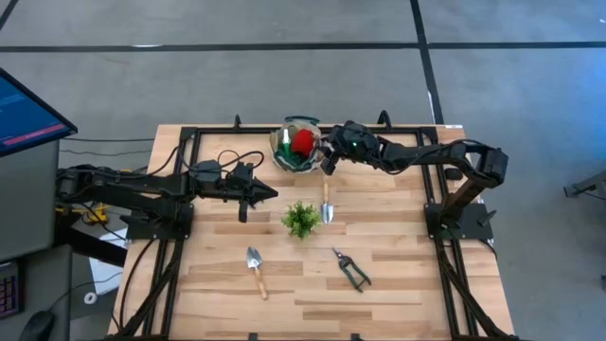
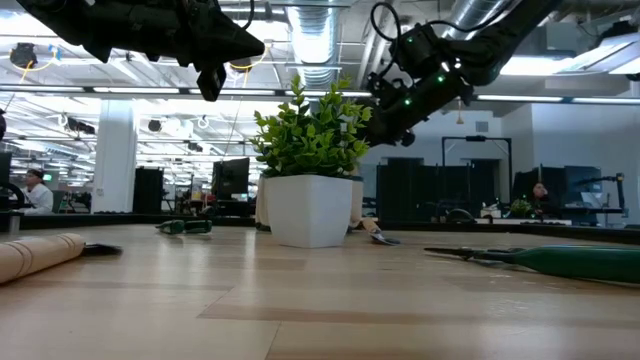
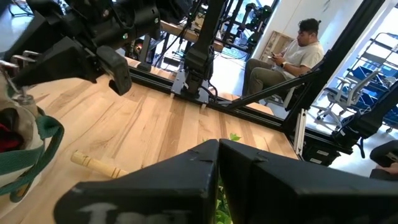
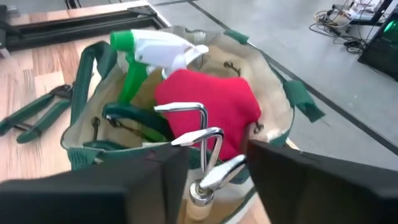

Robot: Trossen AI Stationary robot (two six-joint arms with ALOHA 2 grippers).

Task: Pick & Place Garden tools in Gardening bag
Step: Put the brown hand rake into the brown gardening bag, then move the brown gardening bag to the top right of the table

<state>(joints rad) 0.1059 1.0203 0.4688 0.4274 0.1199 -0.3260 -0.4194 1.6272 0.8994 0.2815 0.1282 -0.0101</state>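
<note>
Two tools lie near the desk's front edge: a trowel and shears. Mid-desk, a second trowel lies beside the plant; the left tool hovers nearby, its jaws shut. At the back edge, the right tool is open by a rake in the bag holding a bottle and glove.
</note>
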